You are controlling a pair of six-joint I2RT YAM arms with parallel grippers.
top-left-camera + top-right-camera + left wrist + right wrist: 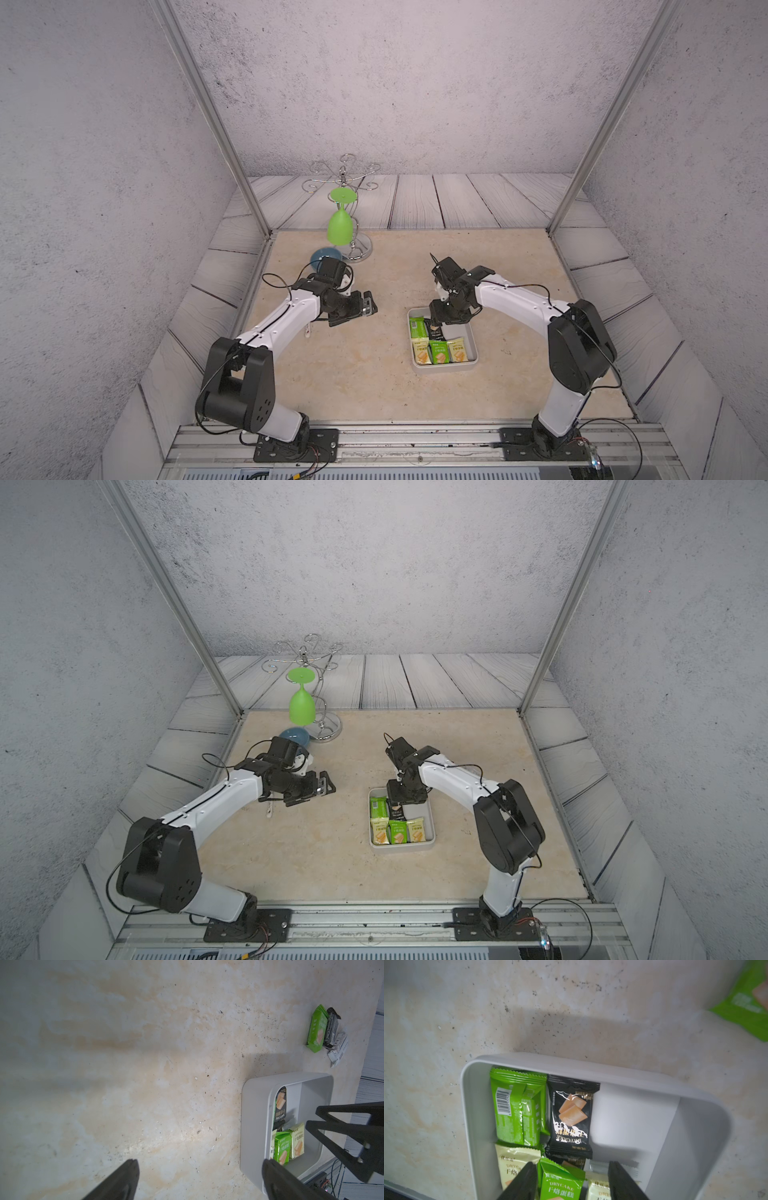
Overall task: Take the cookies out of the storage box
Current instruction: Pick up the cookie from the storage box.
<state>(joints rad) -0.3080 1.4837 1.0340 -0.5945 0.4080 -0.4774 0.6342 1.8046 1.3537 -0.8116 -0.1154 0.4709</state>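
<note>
Over the far half of the box (473,343), the right tool (435,321) points straight down. Its jaws stand partly apart and hold nothing. In the right wrist view its fingers (525,1182) straddle a green packet (560,1185) in the near row, one finger close against the wrapper's edge and the other clear of it.

The box sits on the surface (353,374) right of centre, in front of the right arm. Most of the cookies (436,345) lie inside it. A second green packet (517,1109) lies back side up along the left wall, with a black packet (571,1118) just beside it. The near row runs pale yellow, green, pale yellow. Another black wrapper and a white one show partly beneath these. The far right part of the box floor is bare white.

Three more lie out on the surface beyond the far right corner, apart from the box: a loose green packet (316,1030), a loose black packet (332,1028) and a white packet (338,1049), touching side by side. The right arm hides them in both top views.

The left tool (369,305) hovers above the surface left of the box, well apart from it, its jaws at their widest and empty. Behind the left arm stand a blue dish (322,254) and a wire rack (360,249) with a green glass (341,226) hanging upside down.
</note>
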